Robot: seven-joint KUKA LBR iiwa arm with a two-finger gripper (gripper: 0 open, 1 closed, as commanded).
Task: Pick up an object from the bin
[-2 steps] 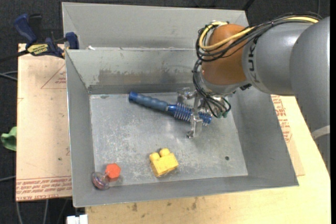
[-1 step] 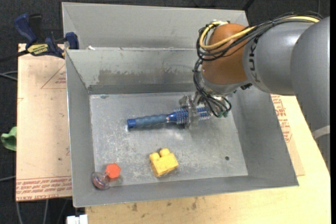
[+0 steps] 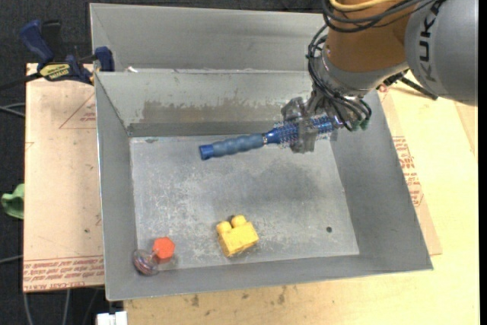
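Observation:
My gripper [image 3: 302, 130] is at the back right of the bin, below the arm's wrist. It is shut on a blue brush [image 3: 236, 144], gripping it near its bristled end. The brush's blue handle sticks out to the left, sloping slightly down towards the bin's middle. A yellow toy block [image 3: 237, 235] lies near the front wall, well in front of the gripper. At the front left corner lies a small orange-red piece [image 3: 163, 247], touching a clear, roundish thing [image 3: 143, 262].
The arm comes in from the right over the bin's right wall, and its wrist hides the gripper's upper part. The bin's sloping back wall rises close behind the gripper.

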